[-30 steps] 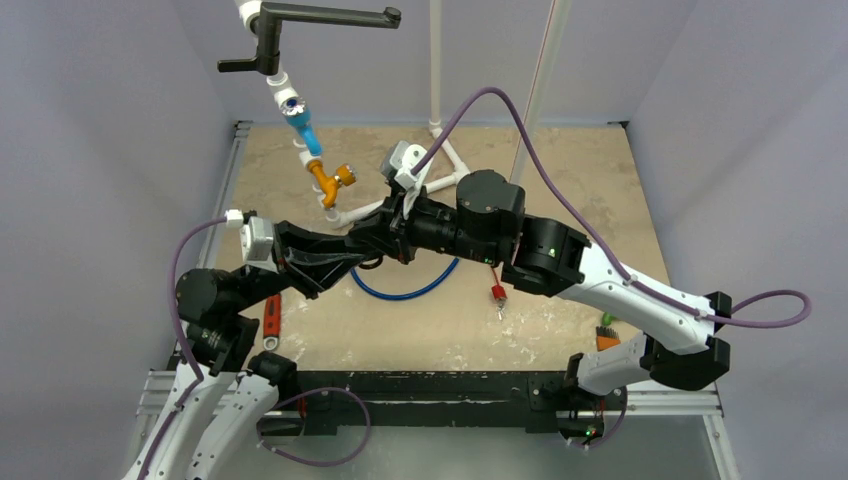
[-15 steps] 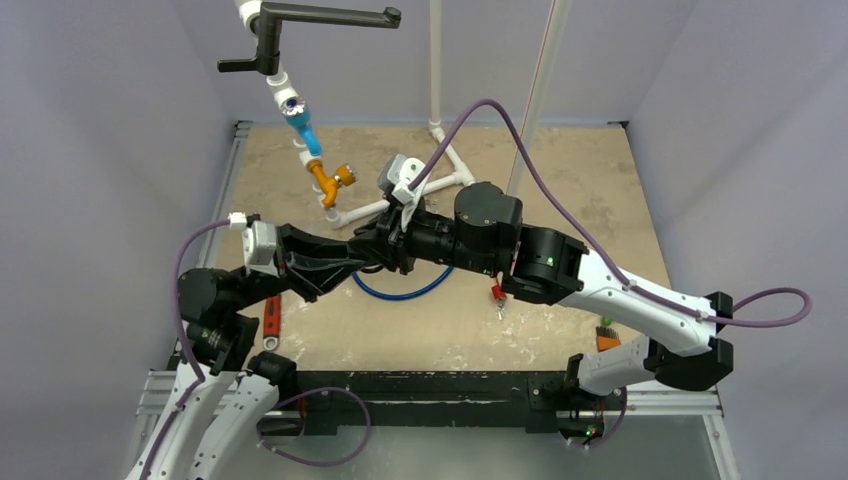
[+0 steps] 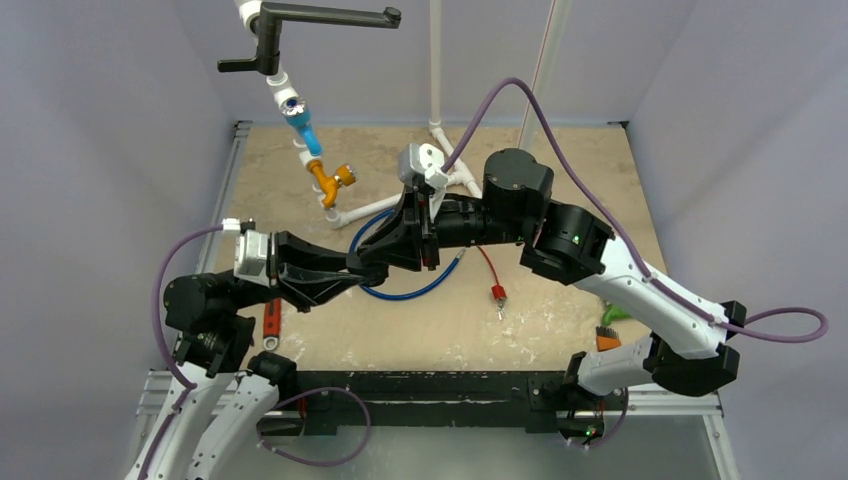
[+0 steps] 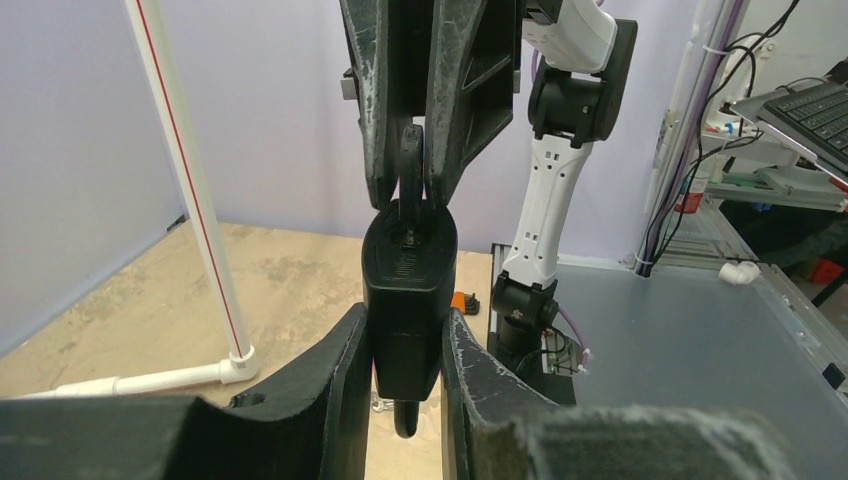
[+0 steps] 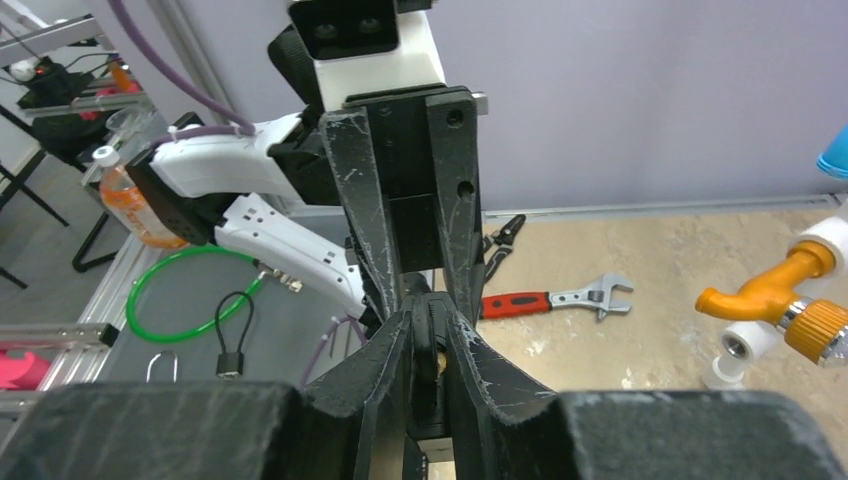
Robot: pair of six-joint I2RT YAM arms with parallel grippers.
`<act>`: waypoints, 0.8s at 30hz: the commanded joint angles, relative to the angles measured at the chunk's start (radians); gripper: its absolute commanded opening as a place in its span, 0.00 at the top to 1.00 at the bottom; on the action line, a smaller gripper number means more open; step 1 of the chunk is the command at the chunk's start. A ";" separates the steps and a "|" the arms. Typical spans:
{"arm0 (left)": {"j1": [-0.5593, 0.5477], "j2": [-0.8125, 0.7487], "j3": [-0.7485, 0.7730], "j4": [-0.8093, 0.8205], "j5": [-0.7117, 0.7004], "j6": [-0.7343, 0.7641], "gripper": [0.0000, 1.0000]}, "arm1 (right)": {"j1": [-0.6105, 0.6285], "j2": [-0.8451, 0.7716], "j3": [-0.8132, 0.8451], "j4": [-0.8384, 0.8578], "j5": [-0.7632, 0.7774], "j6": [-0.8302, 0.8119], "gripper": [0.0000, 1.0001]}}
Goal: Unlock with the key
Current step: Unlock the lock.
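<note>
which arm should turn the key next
Right. The right hand straddles the black key head seated in the black padlock, though a firm pinch isn't clear. The left hand is clamped on the padlock's body, so it should steady it.

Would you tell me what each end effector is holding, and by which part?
The left end effector clamps the black padlock by its body; the right end effector appears to pinch the key by its head.

Top view: high, rear, looking down over table. Wrist views: close, facing each other, sharing padlock.
</note>
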 commanded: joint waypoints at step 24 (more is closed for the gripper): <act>0.083 -0.184 -0.160 0.320 -0.240 -0.205 1.00 | 0.030 0.227 0.301 -0.165 -0.131 -0.002 1.00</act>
